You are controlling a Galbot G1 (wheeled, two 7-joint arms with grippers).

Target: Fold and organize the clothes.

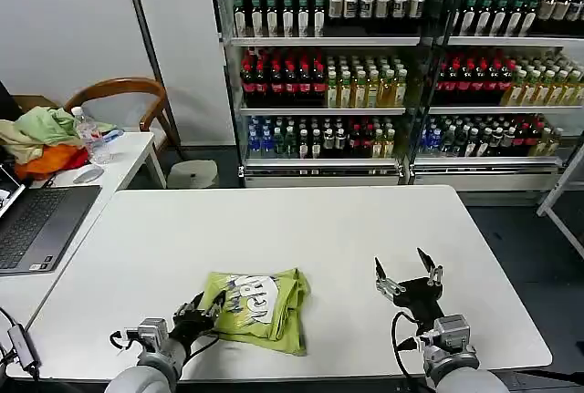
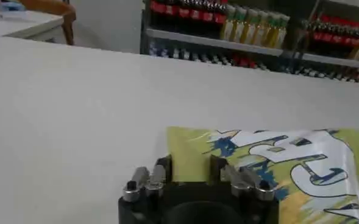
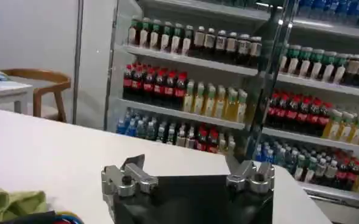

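The clothes are one lime yellow-green T-shirt (image 1: 260, 306), folded into a small bundle with a blue and white print facing up, near the front middle of the white table (image 1: 319, 220). My left gripper (image 1: 207, 305) is at the bundle's left edge, low over the table. In the left wrist view this gripper (image 2: 191, 167) is open, and a corner of the shirt (image 2: 277, 158) lies between its fingers. My right gripper (image 1: 404, 270) hovers open to the right of the shirt, holding nothing. From the right wrist, that gripper (image 3: 185, 164) faces the shelves and a bit of the shirt (image 3: 8, 204) shows.
A side table on the left holds a laptop (image 1: 36, 224), a pale green and orange garment heap (image 1: 41, 138) and a water bottle (image 1: 88, 133). A wooden chair (image 1: 119, 92) and a stool (image 1: 193, 174) stand behind. Drink shelves (image 1: 365, 74) line the back.
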